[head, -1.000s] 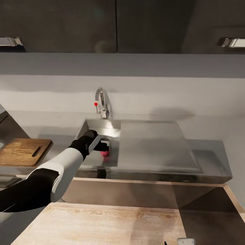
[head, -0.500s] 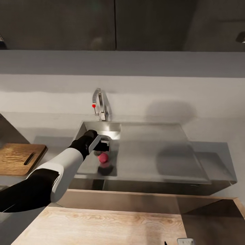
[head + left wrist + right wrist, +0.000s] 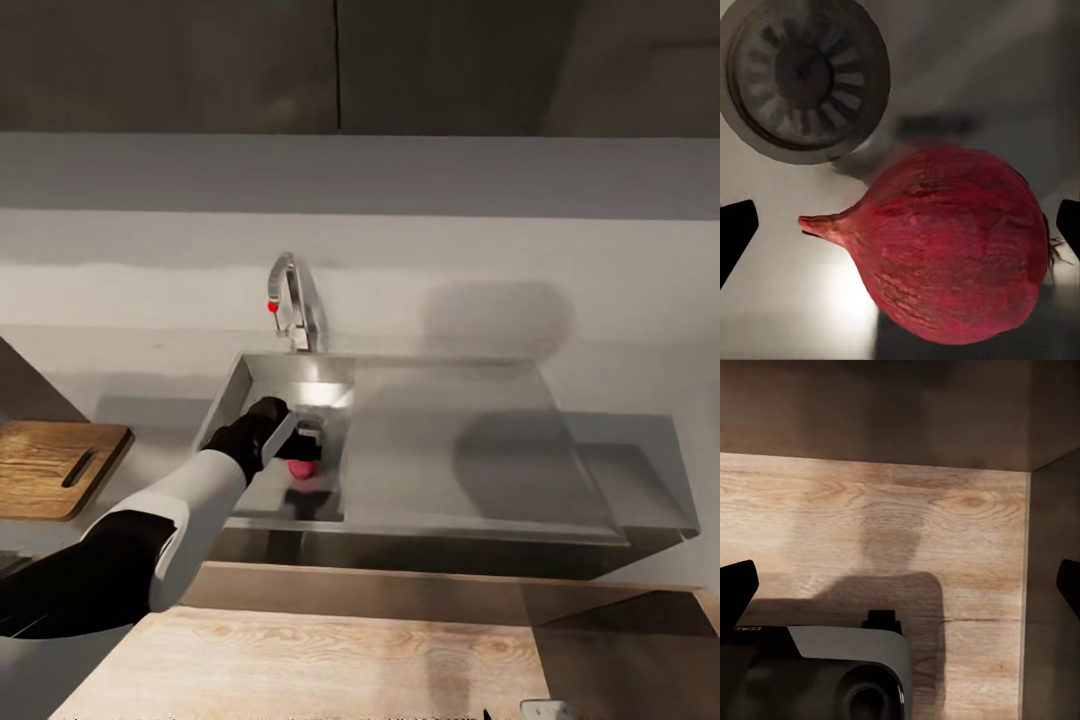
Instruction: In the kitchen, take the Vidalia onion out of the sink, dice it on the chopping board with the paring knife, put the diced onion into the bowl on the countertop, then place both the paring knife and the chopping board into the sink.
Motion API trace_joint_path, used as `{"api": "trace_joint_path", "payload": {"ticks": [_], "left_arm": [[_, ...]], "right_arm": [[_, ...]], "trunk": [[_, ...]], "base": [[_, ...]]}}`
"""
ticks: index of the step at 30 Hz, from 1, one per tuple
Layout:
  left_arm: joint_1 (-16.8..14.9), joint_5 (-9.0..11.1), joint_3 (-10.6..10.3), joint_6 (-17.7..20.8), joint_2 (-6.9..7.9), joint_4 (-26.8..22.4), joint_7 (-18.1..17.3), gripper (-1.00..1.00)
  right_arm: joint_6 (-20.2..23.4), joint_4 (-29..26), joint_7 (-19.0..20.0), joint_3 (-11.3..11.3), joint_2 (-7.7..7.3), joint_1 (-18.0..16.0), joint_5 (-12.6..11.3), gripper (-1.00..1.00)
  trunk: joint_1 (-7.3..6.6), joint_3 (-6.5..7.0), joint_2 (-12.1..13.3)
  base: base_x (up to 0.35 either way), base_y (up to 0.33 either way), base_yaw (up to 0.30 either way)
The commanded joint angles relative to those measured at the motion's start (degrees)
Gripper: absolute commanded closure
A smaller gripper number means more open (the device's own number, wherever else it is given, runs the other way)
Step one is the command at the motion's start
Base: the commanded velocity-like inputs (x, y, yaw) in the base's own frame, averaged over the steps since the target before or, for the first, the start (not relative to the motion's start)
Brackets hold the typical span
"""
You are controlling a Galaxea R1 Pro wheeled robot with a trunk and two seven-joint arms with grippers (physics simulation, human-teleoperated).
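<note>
While left gripper straddles Vidalia onion, jaws wide

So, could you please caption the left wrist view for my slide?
Open left gripper straddling the Vidalia onion on the sink floor, beside the drain.

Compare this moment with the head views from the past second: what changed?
The camera shifted, sliding the scene. The left gripper sank further into the sink over the Vidalia onion, fingers open either side of it, not yet gripping. The onion still lies by the drain; the chopping board is untouched.
</note>
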Motion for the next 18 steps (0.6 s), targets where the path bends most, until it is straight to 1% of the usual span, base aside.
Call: {"api": "trace_joint_path", "payload": {"ticks": [1,7,18], "left_arm": [[0.10,0.61,-0.39,0.23,0.02,-0.08,0.42,-1.00],[0.81,0.61,-0.39,0.24,-0.08,-0.17,0.43,-1.00],[0.86,0.54,-0.39,0.16,-0.04,-0.42,0.49,-1.00]], "right_arm": [[-0.22,0.04,0.24,-0.48,0.03,-0.04,0.53,-1.00],[-0.22,0.04,0.24,-0.48,0.03,-0.04,0.55,-1.00],[-0.22,0.04,0.24,-0.48,0.03,-0.04,0.53,-1.00]], "trunk": [[0.03,-0.16,-0.10],[0.03,-0.25,-0.10],[0.03,-0.26,-0.10]], "base": [[-0.008,0.000,0.000],[-0.193,0.000,0.000],[-0.017,0.000,0.000]]}}
